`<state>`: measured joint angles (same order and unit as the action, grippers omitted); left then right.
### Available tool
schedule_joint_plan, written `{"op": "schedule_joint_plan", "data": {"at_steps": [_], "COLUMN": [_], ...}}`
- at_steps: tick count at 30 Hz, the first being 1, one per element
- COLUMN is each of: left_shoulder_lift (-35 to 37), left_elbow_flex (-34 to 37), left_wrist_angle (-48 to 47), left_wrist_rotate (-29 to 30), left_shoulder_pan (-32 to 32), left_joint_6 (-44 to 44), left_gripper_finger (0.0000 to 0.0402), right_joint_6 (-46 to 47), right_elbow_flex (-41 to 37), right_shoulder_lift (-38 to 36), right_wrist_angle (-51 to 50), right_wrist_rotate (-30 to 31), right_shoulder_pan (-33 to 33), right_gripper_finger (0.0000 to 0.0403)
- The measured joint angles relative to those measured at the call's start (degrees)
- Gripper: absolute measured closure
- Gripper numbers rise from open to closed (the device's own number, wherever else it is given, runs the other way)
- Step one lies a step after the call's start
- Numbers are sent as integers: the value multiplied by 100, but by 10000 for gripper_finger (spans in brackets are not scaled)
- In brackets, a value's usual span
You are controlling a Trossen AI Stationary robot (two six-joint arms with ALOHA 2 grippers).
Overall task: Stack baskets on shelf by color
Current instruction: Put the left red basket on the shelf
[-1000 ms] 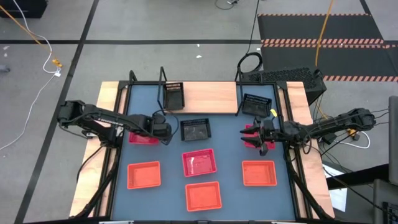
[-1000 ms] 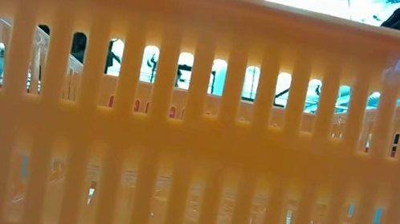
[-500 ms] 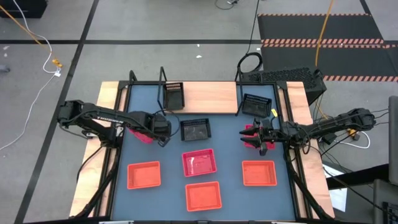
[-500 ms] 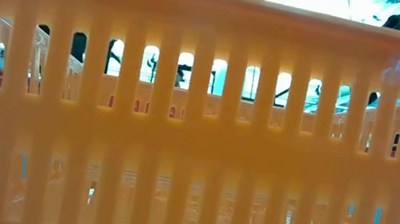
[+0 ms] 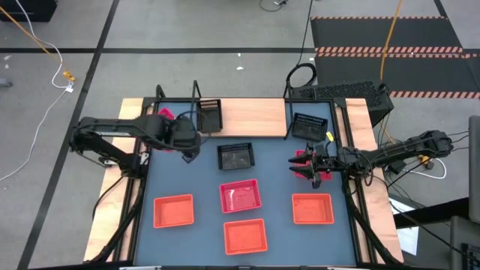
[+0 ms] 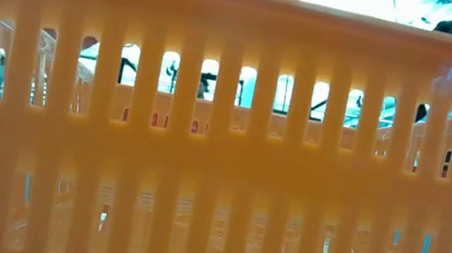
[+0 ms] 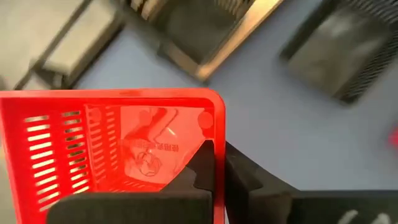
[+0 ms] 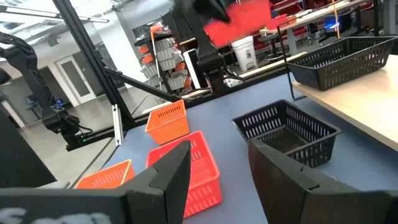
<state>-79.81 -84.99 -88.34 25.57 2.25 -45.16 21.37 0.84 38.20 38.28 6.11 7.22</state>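
Observation:
My left gripper (image 5: 177,129) (image 7: 217,158) is shut on a pink-red basket (image 5: 163,115) (image 7: 112,149) that hangs above the table's far left, near the shelf's (image 5: 255,116) left end. One black basket (image 5: 210,115) sits on the shelf. Another black basket (image 5: 310,126) is at the shelf's right end, and a third black one (image 5: 236,156) lies on the table. My right gripper (image 5: 297,161) (image 8: 217,155) stands open over the table's right side, with another pink-red basket (image 5: 304,156) partly under it. My left gripper pinches one side wall (image 7: 217,134) of the pink-red basket, close to a corner. One finger (image 7: 200,168) is inside the basket and the other (image 7: 241,180) outside. The basket is lifted clear of the table and hangs tilted.
A third pink-red basket (image 5: 240,195) lies at the table's middle. Orange baskets lie near the front at the left (image 5: 173,211), middle (image 5: 245,235) and right (image 5: 311,208). An orange basket wall (image 6: 223,144) fills the low view. The shelf's black posts (image 5: 196,94) stand at the far edge.
My left gripper has risen and gone toward the table's far edge, carrying the pink-red basket. The basket lay flat on the table's left side and now hangs clear of it near the shelf's left end.

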Motion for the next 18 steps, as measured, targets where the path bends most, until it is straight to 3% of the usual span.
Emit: {"op": "schedule_joint_plan", "data": {"at_steps": [3, 6, 14, 18], "left_shoulder_lift": [7, 5, -536, -986], "left_elbow_flex": [-533, -684, -671, -673], "left_wrist_angle": [441, 1452, 4303, 5107], "left_wrist_rotate": [292, 445, 317, 11], "left_shoulder_pan": [85, 86, -64, -417], "left_joint_6": [690, 1684, 4901, 5680], "left_gripper_finger": [390, 389, 392, 396], "right_joint_6": [0, 1, 2, -5], "right_elbow_flex": [0, 0, 0, 0], "right_shoulder_lift": [0, -1, -2, -2], "right_wrist_angle": [10, 48, 68, 92], "right_wrist_rotate": [4, 130, 308, 308], "right_shoulder_pan": [0, 0, 0, 0], "right_gripper_finger": [248, 248, 248, 248]}}
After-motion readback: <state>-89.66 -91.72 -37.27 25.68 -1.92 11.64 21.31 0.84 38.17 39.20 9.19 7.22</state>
